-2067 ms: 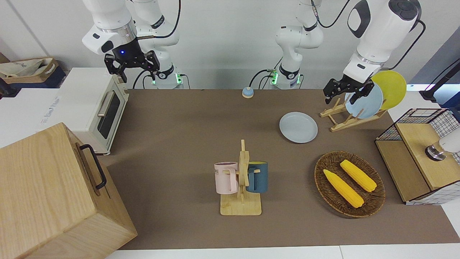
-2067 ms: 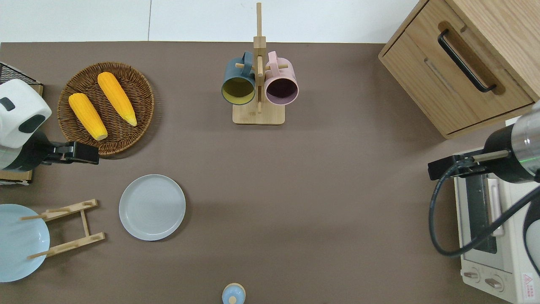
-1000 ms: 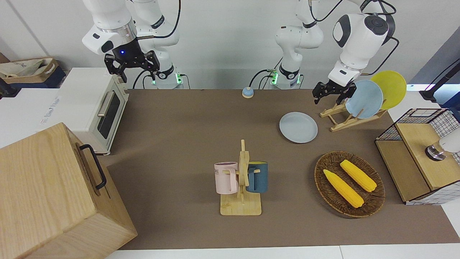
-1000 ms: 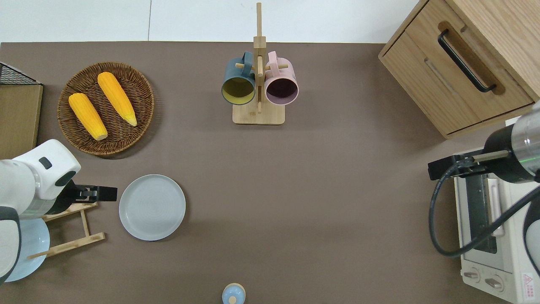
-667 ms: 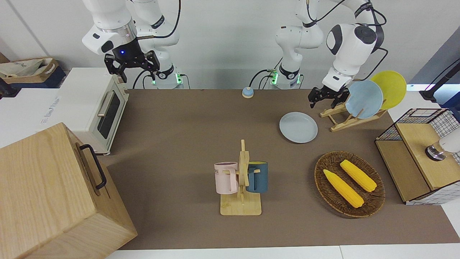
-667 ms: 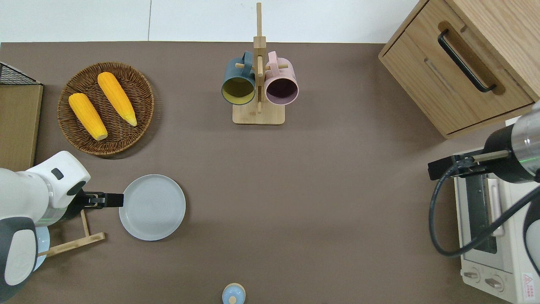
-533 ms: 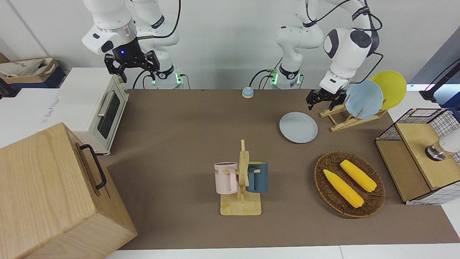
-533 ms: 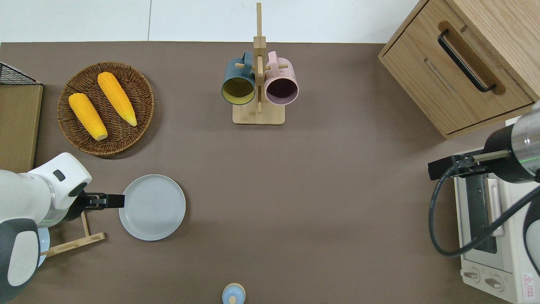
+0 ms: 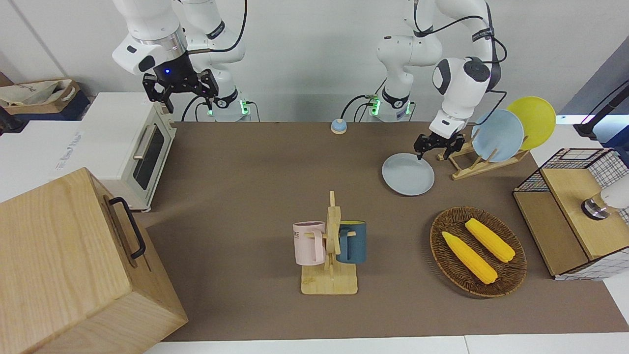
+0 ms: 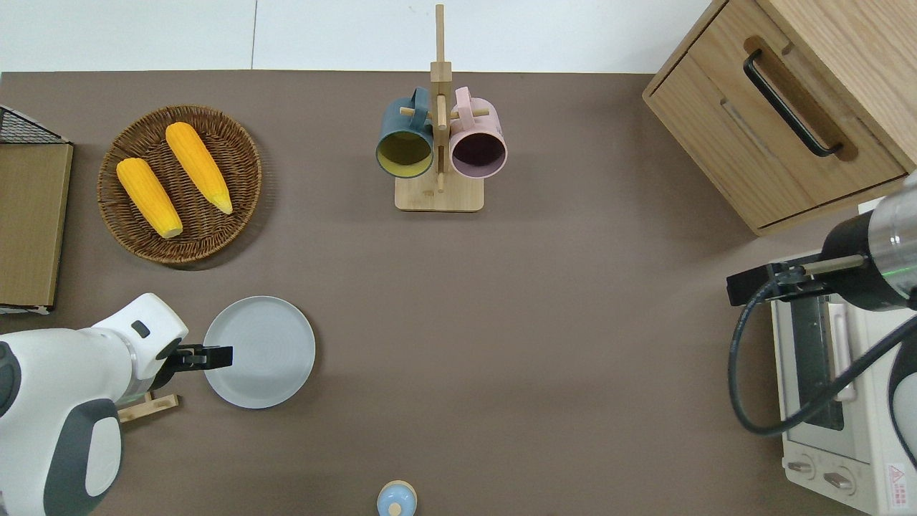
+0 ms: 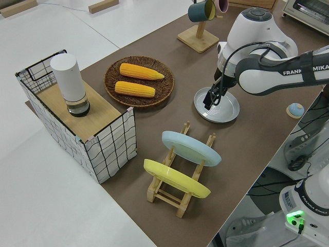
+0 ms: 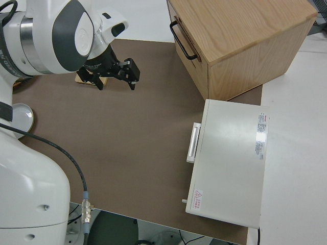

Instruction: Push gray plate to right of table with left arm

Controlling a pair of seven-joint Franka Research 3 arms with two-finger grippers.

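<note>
The left gripper (image 10: pixel 215 355) is over the rim of the gray plate (image 10: pixel 266 352); 2 corn cobs (image 10: pixel 174 178) lie in a basket (image 10: pixel 240 172).

The left arm's tool (image 10: pixel 215 355) overlaps the gray plate (image 10: pixel 269 352); contact cannot be told.

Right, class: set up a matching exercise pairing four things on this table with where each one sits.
Things:
1. gray plate
2. corn cobs
3. pink mug
4. sky-blue plate

Places:
A. in the wicker basket
B. flat on the table
C. upright in the wooden plate rack
D. hanging on the mug stand

Pairs: 1-B, 2-A, 3-D, 4-C
</note>
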